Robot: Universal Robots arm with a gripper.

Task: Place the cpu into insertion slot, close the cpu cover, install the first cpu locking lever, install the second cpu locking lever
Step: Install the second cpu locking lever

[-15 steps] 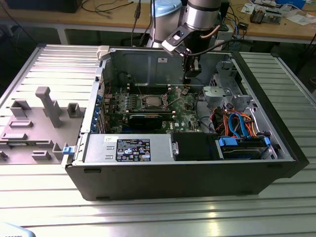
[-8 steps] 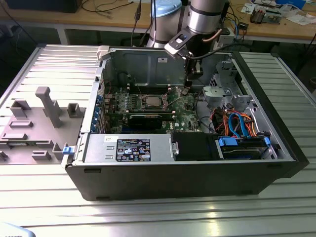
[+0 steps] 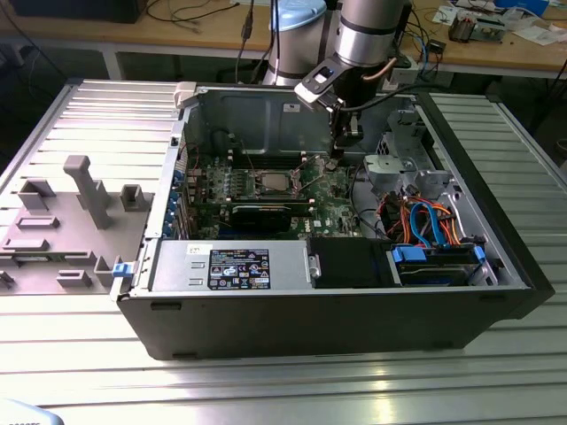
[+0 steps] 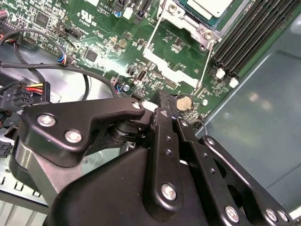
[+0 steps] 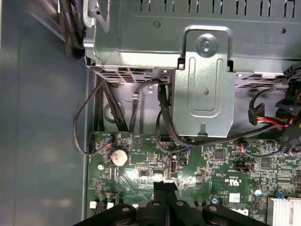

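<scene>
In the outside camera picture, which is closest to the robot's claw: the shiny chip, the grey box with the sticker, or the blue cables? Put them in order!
1. Chip: on the green board, toward the exterior view's left of the claw.
2. Blue cables: lower, toward the right.
3. Grey box: at the case's front edge, farthest.

An open computer case (image 3: 328,310) lies on a ribbed metal surface (image 3: 266,390); a coin cell battery (image 5: 119,157) sits on its green motherboard (image 5: 235,165).
</scene>
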